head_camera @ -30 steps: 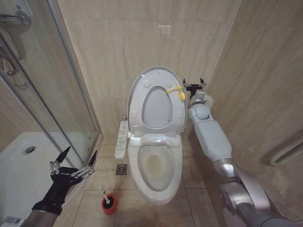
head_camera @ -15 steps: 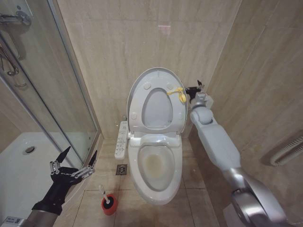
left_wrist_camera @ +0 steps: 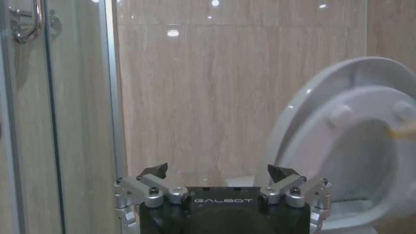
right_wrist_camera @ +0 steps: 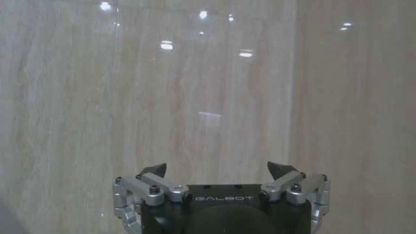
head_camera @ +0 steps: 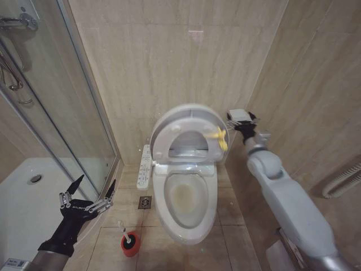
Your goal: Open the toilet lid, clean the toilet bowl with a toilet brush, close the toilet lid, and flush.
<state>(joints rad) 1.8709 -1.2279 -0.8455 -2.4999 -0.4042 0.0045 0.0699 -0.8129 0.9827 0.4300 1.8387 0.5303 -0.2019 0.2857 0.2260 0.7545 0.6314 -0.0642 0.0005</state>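
The large smooth white oval plastic toilet lid (head_camera: 189, 119) stands tipped forward from the beige tiled wall (head_camera: 169, 51), roughly halfway down over the white ceramic elongated toilet bowl (head_camera: 186, 199), with the white ring-shaped seat (head_camera: 183, 145) showing under it and the small yellow tag (head_camera: 221, 137) on its edge toward the robot's right. The relation that matters is here: the lid lies just to the left of the right tool (head_camera: 241, 117), which hangs beside that tagged edge with its fingers spread and nothing between them; whether it touches the lid I cannot tell. The right arm is far the nearer one. The lid's long axis runs from the hinge at the back of the bowl up and forward toward the robot, so it would fall forward onto the bowl. The left tool (head_camera: 87, 197) hovers low near the glass shower door (head_camera: 62, 113), open and empty, well apart from the toilet. Below it on the tiled floor (head_camera: 113, 237) the thin white-handled toilet brush (head_camera: 125, 235) stands in its squat red cup holder (head_camera: 130, 244), near the bowl's left front. Counted: one lid, one seat, one bowl, one brush, one holder, two tools.
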